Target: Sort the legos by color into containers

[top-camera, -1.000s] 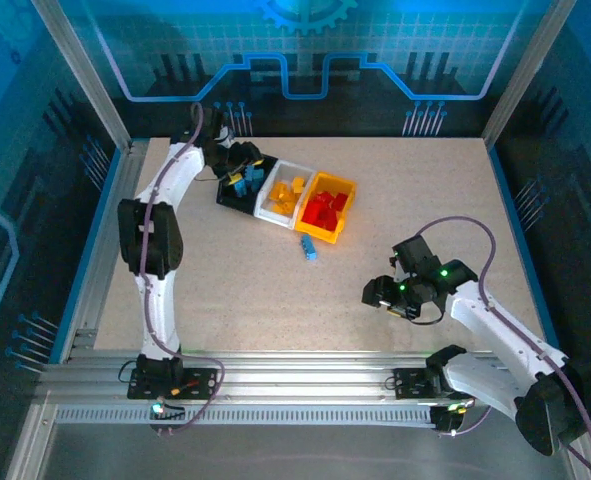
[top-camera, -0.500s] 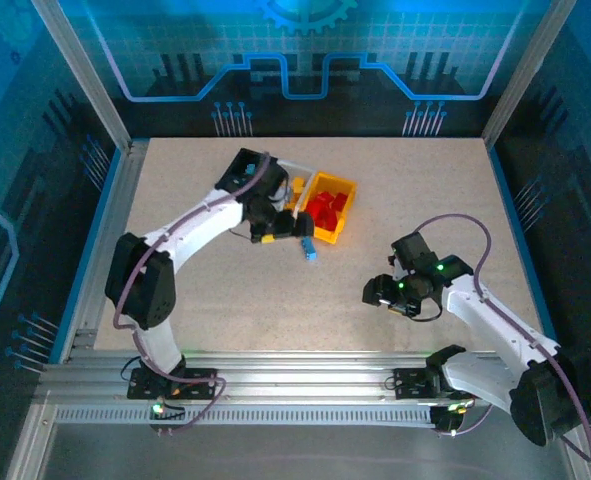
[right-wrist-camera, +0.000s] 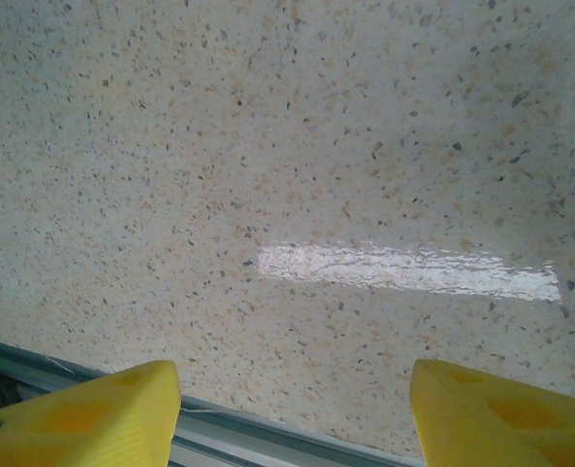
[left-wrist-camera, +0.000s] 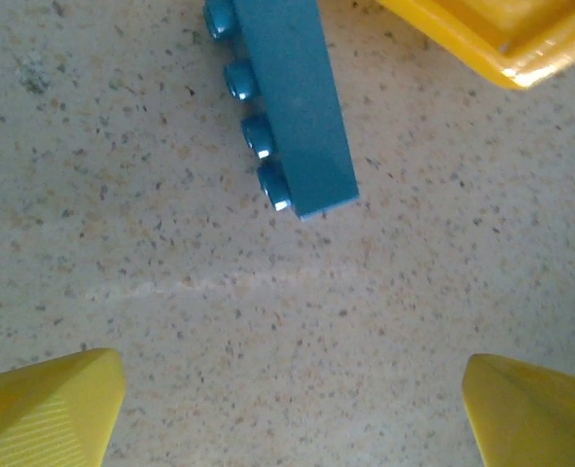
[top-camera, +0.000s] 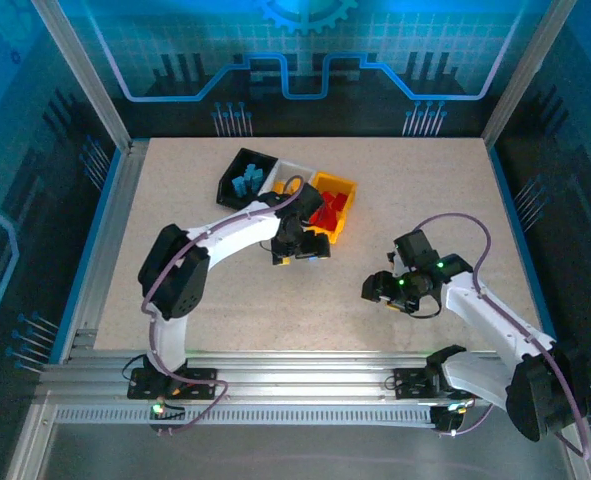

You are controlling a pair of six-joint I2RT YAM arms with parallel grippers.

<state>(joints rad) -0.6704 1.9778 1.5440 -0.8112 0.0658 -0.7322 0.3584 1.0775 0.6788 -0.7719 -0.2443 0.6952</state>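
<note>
The containers stand in a joined row at the back: a black bin [top-camera: 241, 166] with light blue legos [top-camera: 243, 184], a white bin [top-camera: 293, 170] partly under my left arm, and a yellow bin [top-camera: 343, 190] with red legos [top-camera: 327, 210]. One light blue lego [left-wrist-camera: 292, 107] lies on its side on the table just in front of the yellow bin's corner [left-wrist-camera: 491, 39]. My left gripper [top-camera: 303, 250] [left-wrist-camera: 287, 418] hovers over it, open and empty, the brick ahead of its yellow fingertips [left-wrist-camera: 44, 409]. My right gripper [top-camera: 380, 290] [right-wrist-camera: 292, 413] stands open and empty over bare table.
A metal rail [right-wrist-camera: 248, 443] along the table's near edge runs just below my right gripper's fingertips [right-wrist-camera: 506, 413]. Aluminium frame posts and blue walls enclose the speckled table [top-camera: 425, 190] on all sides.
My left arm has swung from over the black bin down to the table in front of the bins, above the loose light blue lego. The right arm has stayed put.
</note>
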